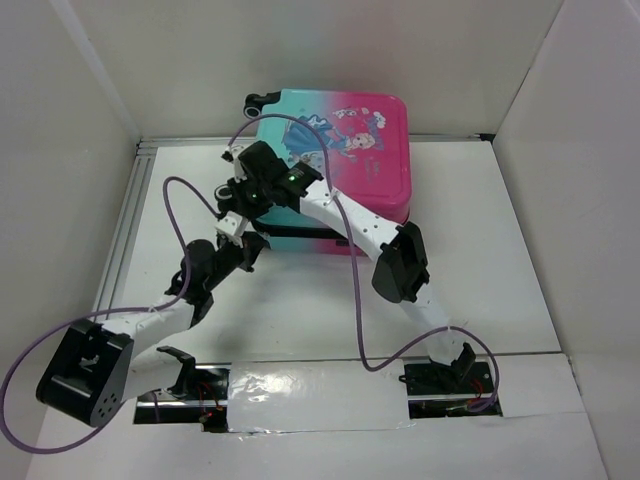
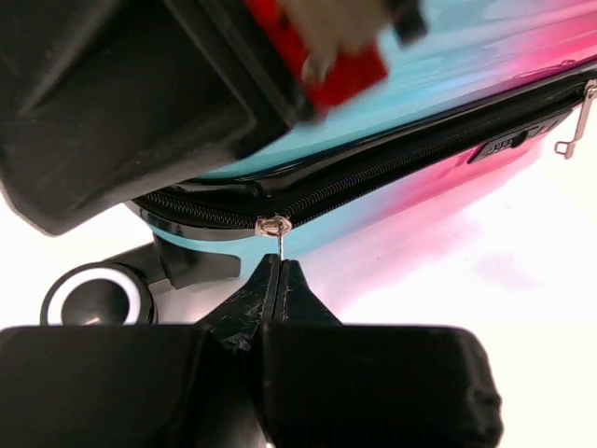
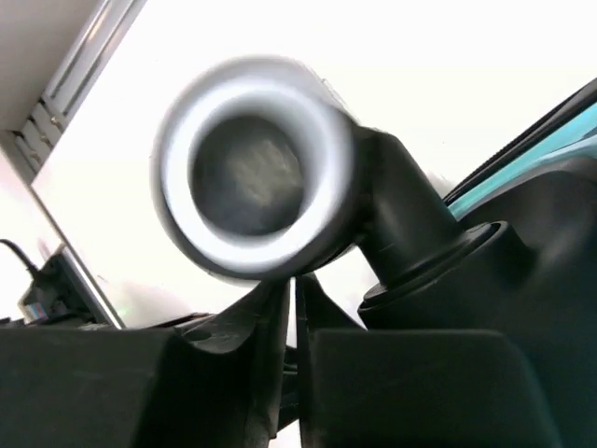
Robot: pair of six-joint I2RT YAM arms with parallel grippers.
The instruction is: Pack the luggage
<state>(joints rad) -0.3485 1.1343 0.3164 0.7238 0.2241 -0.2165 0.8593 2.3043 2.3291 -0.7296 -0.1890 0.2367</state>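
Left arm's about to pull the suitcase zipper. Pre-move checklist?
1. Left jaws shut on zipper pull: ok.
2. Luggage lid down, lying flat on table: ok.
3. Zipper fully closed: cannot tell.
4. Right jaws clear of wheel: cannot tell, tips sit right beneath it.
5. Purple cable clear of luggage: not ok, it loops across the shell in the top view.

Bright, washed-out whites, blurry wrist close-ups
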